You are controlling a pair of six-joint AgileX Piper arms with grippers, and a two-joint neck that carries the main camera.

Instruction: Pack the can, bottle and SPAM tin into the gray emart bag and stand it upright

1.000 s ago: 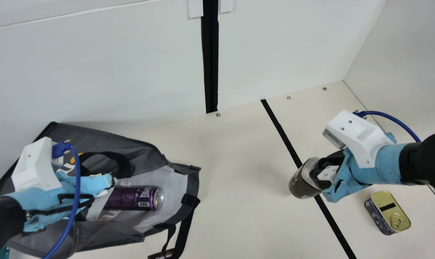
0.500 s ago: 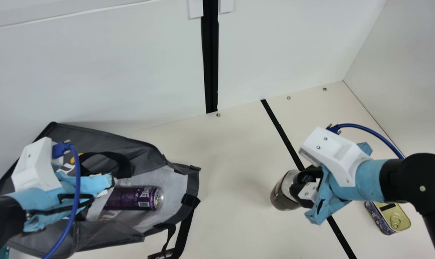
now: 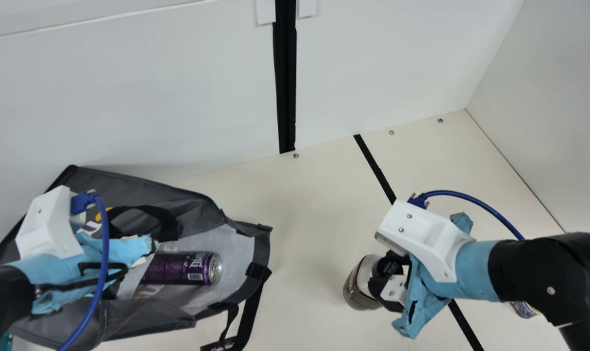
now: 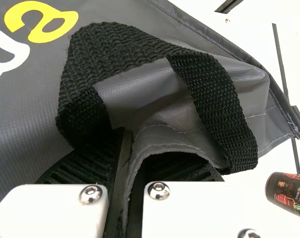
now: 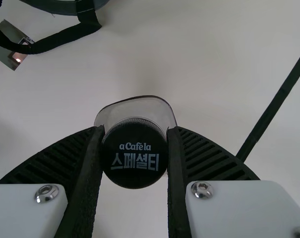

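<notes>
SPAM tin: The tin (image 3: 524,310) sits on the cream counter (image 3: 314,234), largely hidden behind the right arm, outside the bag.
Bottle: Clear-walled and black-capped, the bottle (image 3: 356,287) is between the bag and the tin, apart from both; whether its base touches the counter cannot be told.
Right tool: The right tool (image 3: 386,271) pinches the bottle at its cap, one ribbed finger on either side.
Purple can: The can (image 3: 178,268) lies on its side just within the bag's mouth, pull-tab end toward the counter's middle.
Left tool: The left tool (image 3: 139,248) pinches a fold of gray bag fabric beside a black webbing handle (image 4: 214,99).
Gray emart bag: The bag (image 3: 197,209) lies on its side, its mouth facing the counter's middle.
Backdrop: A white wall (image 3: 129,97) rises beyond.
</notes>
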